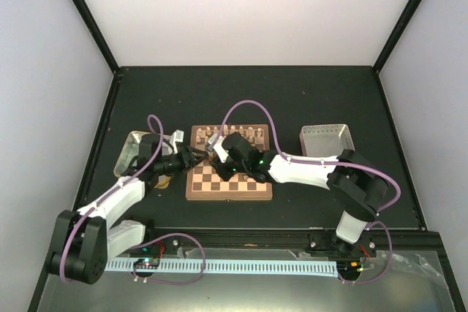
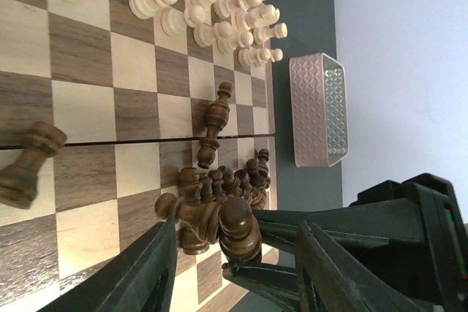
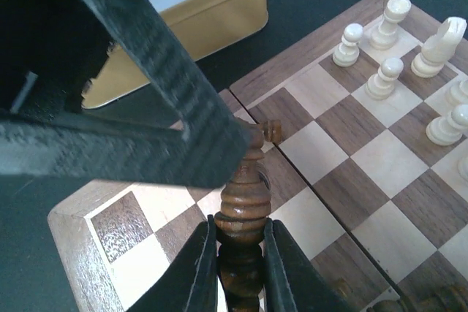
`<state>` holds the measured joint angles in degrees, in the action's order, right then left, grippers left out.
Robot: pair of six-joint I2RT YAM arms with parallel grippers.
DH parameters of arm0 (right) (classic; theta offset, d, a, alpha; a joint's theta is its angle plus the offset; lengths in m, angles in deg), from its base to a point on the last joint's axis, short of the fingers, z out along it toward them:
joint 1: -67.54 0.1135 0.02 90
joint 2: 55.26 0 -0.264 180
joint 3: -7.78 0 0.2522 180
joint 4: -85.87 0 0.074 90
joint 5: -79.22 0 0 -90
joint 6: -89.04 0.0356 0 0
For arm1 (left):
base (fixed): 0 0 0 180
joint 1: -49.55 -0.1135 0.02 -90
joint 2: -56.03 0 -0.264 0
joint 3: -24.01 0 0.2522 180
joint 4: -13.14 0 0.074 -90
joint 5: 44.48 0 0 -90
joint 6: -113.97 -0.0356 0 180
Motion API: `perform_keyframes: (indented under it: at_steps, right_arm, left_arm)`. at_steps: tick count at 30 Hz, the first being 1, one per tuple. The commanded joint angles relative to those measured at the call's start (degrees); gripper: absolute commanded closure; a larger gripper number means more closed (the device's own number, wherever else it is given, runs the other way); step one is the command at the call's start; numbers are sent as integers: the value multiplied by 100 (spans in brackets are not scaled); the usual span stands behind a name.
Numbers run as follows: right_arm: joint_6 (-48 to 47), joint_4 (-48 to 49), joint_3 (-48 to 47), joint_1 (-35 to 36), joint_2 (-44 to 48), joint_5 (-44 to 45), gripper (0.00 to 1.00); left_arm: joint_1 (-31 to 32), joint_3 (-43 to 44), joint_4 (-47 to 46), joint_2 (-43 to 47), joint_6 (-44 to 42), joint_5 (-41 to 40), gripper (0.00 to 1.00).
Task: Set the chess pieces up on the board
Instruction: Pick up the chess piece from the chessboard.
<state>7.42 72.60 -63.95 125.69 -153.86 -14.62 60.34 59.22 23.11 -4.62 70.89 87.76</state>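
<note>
- R gripper: fingers narrow, clamped on both sides of a dark brown piece w/ small cross top. The piece sits over squares near a corner of the board, on the tray side. Can't tell if its base touches the wood.
- L gripper: fingers spread wide w/ gaps either side, gripping nothing. It hangs just beside the R gripper at the board's left edge, and one L finger crosses above the held piece in R wrist view.
- Other dark pieces: bunched in a tight cluster close by. One more is alone mid-board and one alone farther off.
- Pale pieces: grouped along the far rows.
- Gold-rimmed tray: on table left of board.
- Pink-grey box: right of board, apart from it.
</note>
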Motion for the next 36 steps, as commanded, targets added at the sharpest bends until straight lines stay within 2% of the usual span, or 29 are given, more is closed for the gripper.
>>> perform_keyframes:
  at_steps: [1, 13, 27, 32, 36]
  right_arm:
    - [-155, 300, 49, 18, 153, -77, 90]
    - [-214, 296, 102, 15, 129, -135, 90]
    - [-229, 255, 150, 12, 90, -9, 90]
    - [-94, 146, 140, 10, 15, 282, 90]
    - [91, -1, 58, 2, -43, 433, 90]
  left_arm:
    - [128, 25, -517, -221, 53, 182, 56]
    - [228, 93, -627, -541, -103, -25, 70]
    - [284, 149, -844, -744, -214, 22, 96]
    - [295, 140, -567, -549, -405, -404, 98]
    - [354, 169, -95, -215, -688, -1084, 98]
